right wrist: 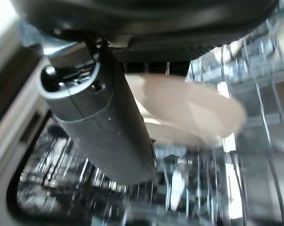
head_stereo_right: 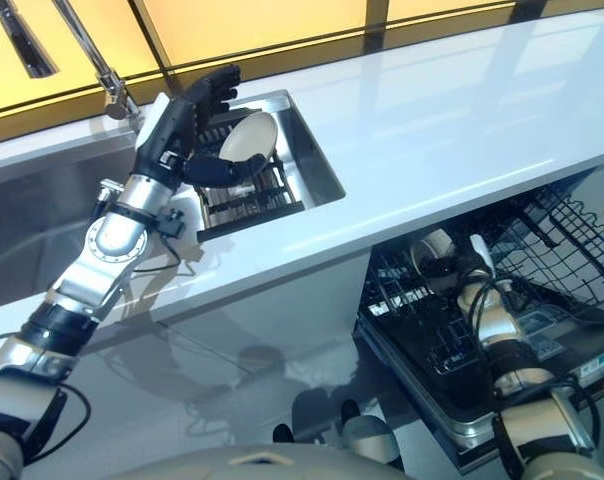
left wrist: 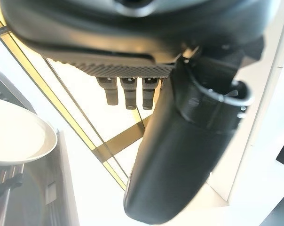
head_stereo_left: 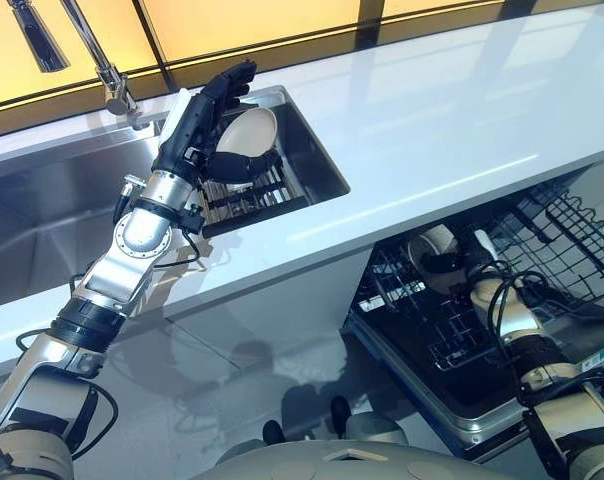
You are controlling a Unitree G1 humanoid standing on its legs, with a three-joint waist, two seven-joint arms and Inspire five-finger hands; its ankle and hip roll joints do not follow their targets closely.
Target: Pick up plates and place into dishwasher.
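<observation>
Cream plate [head_stereo_left: 434, 243] pinched by right hand [head_stereo_left: 460, 262] in dishwasher rack [head_stereo_left: 422, 300], left hand [head_stereo_left: 204, 105] spread above sink plate [head_stereo_left: 247, 133]

A long glossy white countertop [head_stereo_left: 452, 110] is running across the scene, catching pale streaks of reflected light. A rectangular brushed stainless-steel sink basin [head_stereo_left: 42, 215] is sitting recessed into it, with a chrome gooseneck tap [head_stereo_left: 102, 65] rising at its far edge. Behind the counter, warm amber-lit wall panels [head_stereo_left: 252, 20] are glowing between dark dividing strips. Below the countertop's front edge, smooth pale grey cabinet fronts [head_stereo_left: 272, 310] are mirroring soft shadows
</observation>
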